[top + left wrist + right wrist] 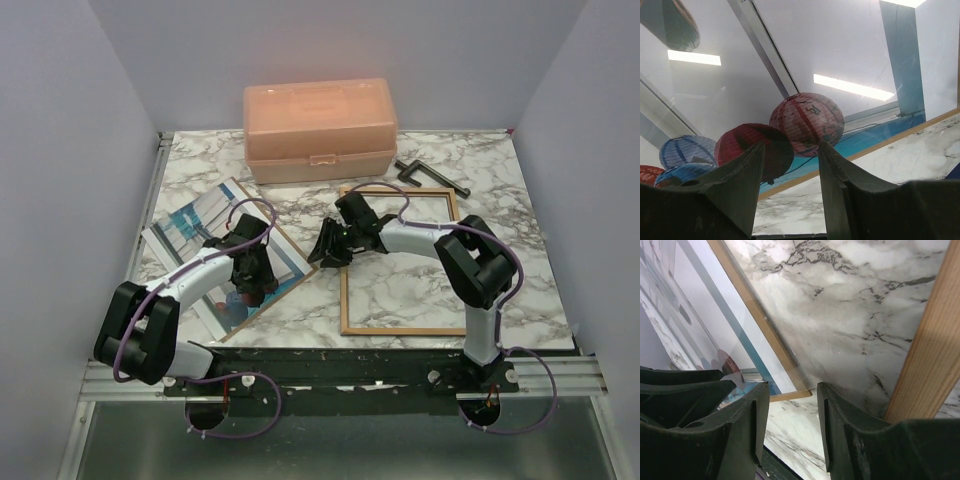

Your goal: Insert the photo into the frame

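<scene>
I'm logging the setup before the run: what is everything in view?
box: one, peach, back of table
tool: one, black, right of box
frame: one, tan wood, centre right, flat
photo: one, white and teal with balloons, left, flat
board: one, brown, edge showing along photo
table: one, white marble
left claw: one, black, open over photo
right claw: one, black, open by frame's left rail

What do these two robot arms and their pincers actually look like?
The left arm and right arm are white tubes joined by chunky black joints, each trailed by a looping purple cable. The left pincer and right pincer each end in two dark, wedge-shaped fingers. I see no markings.
</scene>
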Controlling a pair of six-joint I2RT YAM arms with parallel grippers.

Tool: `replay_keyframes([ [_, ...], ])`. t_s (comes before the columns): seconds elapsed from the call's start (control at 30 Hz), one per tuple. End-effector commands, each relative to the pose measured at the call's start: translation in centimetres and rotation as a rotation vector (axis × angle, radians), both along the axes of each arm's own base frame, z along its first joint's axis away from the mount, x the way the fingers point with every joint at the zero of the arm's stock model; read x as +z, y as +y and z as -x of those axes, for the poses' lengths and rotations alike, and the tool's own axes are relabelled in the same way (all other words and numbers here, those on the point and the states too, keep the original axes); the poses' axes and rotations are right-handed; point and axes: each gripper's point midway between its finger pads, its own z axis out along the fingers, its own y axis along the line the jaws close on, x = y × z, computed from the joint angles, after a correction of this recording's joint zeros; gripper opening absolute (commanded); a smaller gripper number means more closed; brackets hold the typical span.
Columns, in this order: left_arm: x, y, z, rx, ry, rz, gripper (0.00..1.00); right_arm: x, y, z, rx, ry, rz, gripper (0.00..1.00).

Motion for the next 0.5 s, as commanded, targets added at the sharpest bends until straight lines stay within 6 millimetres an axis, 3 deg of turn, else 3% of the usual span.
replay_keyframes([
  [0.0, -0.3, -1.1, 0.4, -0.032, 0.031, 0.028, 0.48, -0.3, -0.3, -1.1, 0.012, -0.011, -0.032, 0.49],
  [0.33, -0.4, -1.1, 0.5, -0.038, 0.038, 0.015, 0.48, 2.3, 2.0, -1.2, 0.116, -0.027, -0.229, 0.47],
  [0.47, -0.3, -1.1, 0.4, -0.04, 0.038, 0.013, 0.48, 2.0, 1.9, -1.4, 0.109, -0.034, -0.213, 0.47],
])
